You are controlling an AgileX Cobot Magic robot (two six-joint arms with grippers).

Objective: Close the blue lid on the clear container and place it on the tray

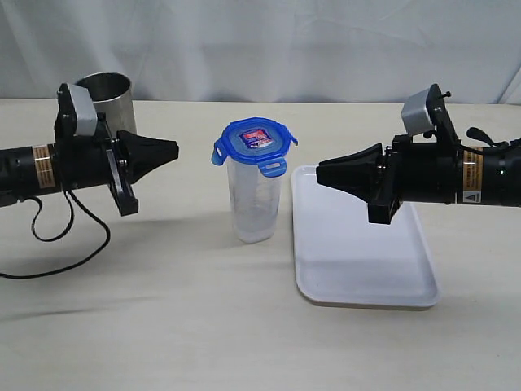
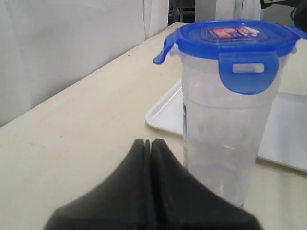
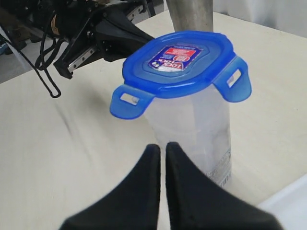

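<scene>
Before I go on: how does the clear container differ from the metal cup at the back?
The clear container is translucent plastic; the metal cup is shiny metal. The container wears the blue lid; the cup is open-topped. The container stands beside the tray; the cup stands far back, partly hidden. Both stand upright on the table.

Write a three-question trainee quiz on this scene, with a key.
1. True or false: the tall clear plastic container stands on the flat white rectangular tray.
2. The rounded-square blue plastic lid sits: A on the container; B on the tray; C in a gripper.
3. Fill in: the left gripper and right gripper are both ____.
Key: 1 false; 2 A; 3 shut.
</scene>
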